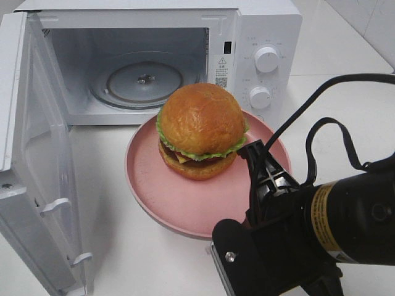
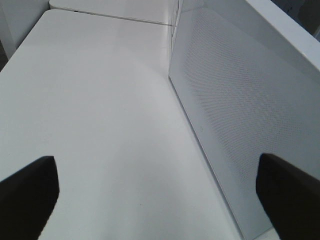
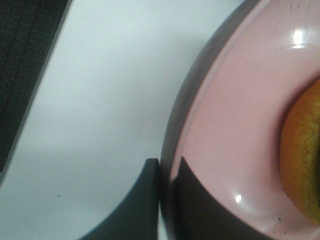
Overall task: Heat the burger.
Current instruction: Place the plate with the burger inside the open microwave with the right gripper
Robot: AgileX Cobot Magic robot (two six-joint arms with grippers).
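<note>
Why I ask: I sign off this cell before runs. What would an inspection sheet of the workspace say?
Surface: white table, smooth.
Job's things: burger on pink plate, in front of microwave; door wide open, glass turntable inside.
Clutter: nothing seen.
Grippers: right gripper shut on the plate's rim; left gripper open, holding nothing, beside the door.
Cables: black cables loop above the right arm, near the plate's edge.
Surroundings: tiled wall behind.
</note>
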